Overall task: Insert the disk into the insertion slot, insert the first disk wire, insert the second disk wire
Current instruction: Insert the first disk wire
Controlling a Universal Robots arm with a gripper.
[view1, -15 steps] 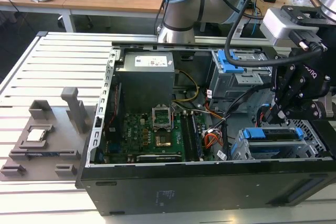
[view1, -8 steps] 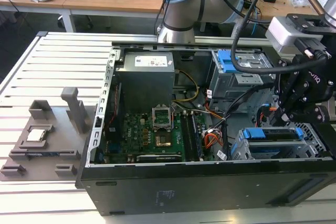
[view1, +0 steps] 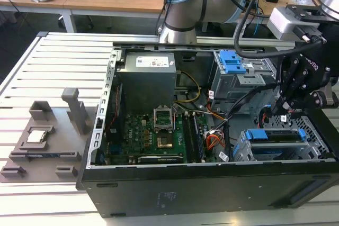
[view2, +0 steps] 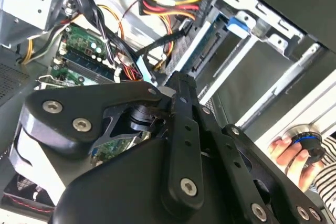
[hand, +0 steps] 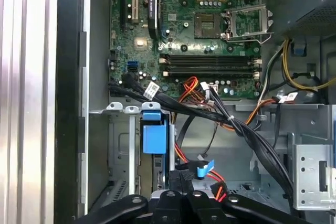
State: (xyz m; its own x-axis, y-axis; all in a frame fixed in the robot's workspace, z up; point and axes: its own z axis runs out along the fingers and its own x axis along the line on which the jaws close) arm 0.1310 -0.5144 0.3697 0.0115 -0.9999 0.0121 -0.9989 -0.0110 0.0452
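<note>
The disk (view1: 278, 135) is sitting edge-up in the insertion slot (view1: 241, 154) at the exterior view's right, its blue carrier edge showing and its own label hiding down inside the bay. The claw (view1: 282, 110) is hanging just above that cage, pinching a black wire plug (hand: 185, 166) with a blue pull tab, its tips partly hiding behind its own links. The white label (view1: 154, 62) on the power supply box (view1: 145, 86) and the cable tags (hand: 151, 88) are carrying print too small to read.
</note>
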